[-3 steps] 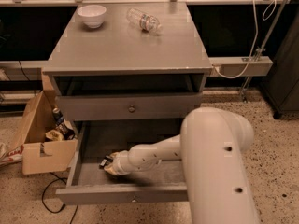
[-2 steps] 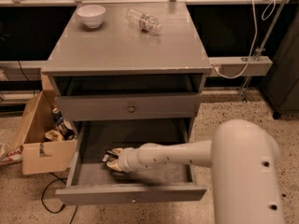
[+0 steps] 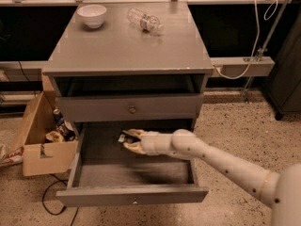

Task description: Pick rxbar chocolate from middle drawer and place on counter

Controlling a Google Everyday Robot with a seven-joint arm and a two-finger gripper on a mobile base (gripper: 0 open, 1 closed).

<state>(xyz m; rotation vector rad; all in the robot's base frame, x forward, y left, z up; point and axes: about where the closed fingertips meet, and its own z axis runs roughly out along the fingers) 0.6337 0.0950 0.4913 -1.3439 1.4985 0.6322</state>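
The end effector (image 3: pixel 130 140) hangs inside the open middle drawer (image 3: pixel 134 195), towards its back left, just under the closed drawer above (image 3: pixel 160 108). Its fingers are drawn narrow on the rxbar chocolate (image 3: pixel 125 136), which shows as a dark sliver at the tips. Compared with a second ago, the end effector has come up off the drawer floor and moved rearward with the bar in its grip, so the pick appears complete and the lift out is in progress. The grey surface (image 3: pixel 127 46) on top of the cabinet is the destination, and it has bare room at front and centre. The white arm (image 3: pixel 221 164) reaches in from the right over the drawer's side wall. A cardboard box (image 3: pixel 44 157) stands on the floor to the left of the cabinet. On the surface, a white bowl (image 3: pixel 91 15) sits at the back left and a clear bottle (image 3: pixel 144 20) lies on its side at the back centre, both well apart from the likely placement spot. Judgement: the bar must clear the drawer above before rising, and a snag there is the main risk.
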